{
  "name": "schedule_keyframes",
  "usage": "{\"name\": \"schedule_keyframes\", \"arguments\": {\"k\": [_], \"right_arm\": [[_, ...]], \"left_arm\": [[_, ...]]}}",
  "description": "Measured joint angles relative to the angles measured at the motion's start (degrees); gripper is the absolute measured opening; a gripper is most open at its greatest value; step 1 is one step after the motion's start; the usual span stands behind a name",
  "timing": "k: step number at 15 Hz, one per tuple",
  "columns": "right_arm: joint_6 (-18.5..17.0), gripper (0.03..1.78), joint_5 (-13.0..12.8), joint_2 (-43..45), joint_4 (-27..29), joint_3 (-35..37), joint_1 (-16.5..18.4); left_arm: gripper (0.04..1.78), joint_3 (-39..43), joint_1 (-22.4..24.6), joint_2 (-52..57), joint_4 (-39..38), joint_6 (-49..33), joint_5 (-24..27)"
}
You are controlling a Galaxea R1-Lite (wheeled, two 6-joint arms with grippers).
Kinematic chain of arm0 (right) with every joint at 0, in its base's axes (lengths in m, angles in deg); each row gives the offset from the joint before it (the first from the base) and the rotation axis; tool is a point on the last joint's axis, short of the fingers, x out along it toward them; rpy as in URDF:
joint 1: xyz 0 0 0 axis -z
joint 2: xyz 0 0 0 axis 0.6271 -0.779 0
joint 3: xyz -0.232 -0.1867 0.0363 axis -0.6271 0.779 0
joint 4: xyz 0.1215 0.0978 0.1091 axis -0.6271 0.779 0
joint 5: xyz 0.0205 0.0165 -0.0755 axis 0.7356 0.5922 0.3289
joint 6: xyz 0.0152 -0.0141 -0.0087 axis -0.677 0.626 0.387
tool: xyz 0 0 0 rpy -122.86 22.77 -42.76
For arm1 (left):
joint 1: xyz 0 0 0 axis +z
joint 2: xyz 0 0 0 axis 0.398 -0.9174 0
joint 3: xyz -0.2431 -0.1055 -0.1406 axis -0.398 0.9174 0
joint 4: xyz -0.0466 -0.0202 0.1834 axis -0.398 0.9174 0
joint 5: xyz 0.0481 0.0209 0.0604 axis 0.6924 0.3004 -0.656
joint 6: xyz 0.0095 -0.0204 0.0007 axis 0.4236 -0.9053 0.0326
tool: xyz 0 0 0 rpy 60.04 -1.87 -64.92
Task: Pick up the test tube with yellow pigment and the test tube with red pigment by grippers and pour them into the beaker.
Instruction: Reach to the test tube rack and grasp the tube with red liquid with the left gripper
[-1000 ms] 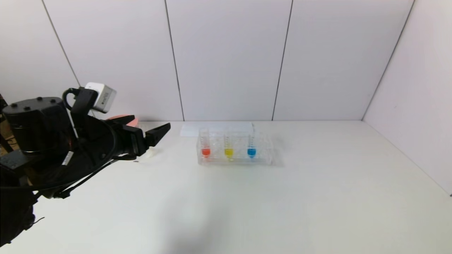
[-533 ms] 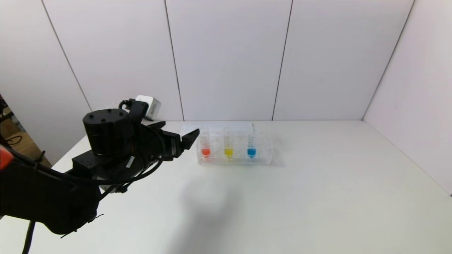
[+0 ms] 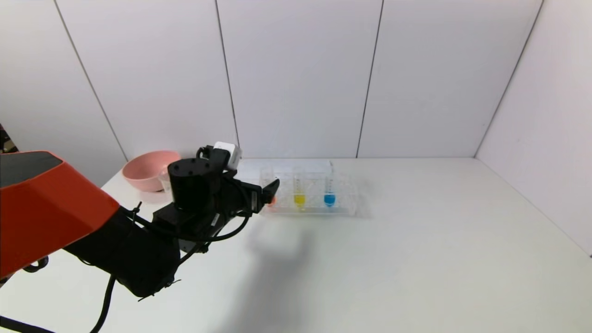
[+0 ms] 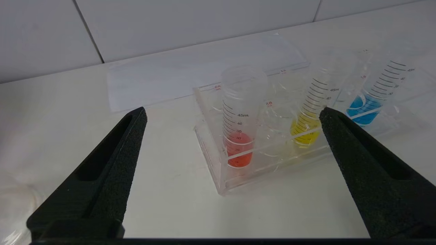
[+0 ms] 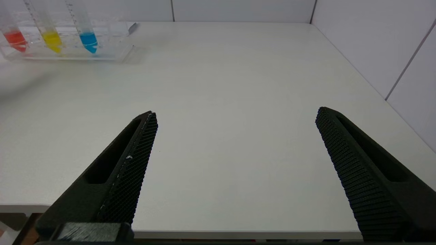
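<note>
The left tool reaches out over the white counter to the near end of the clear tube rack, and from the head view its black tip hides most of the test tube with red pigment, leaving only a sliver of orange. The left wrist view gives what that one cannot: the fingers stand wide apart with nothing between them but air, the red tube upright in the rack's end slot straight ahead of the gap, the test tube with yellow pigment next along, then the blue-tipped tube. A pink bowl sits at the back left, and a small clear vessel beside it (probably the beaker, though it is half hidden by the arm). The right tool, seen only by its own wrist camera, hangs at the counter's near edge well away from the rack, fingers spread and empty
</note>
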Motion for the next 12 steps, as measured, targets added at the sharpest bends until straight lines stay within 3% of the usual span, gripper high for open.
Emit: {"name": "schedule_keyframes", "arguments": {"k": [6, 12], "right_arm": [[0.0, 1.7, 0.0, 0.0, 0.0, 0.0, 0.0], [0.0, 1.7, 0.02, 0.0, 0.0, 0.0, 0.0]], "left_arm": [[1.77, -2.51, -1.19, -6.23, -7.97, 0.35, -5.71], [1.77, -4.11, -1.74, -10.46, -8.96, 0.35, -8.08]]}}
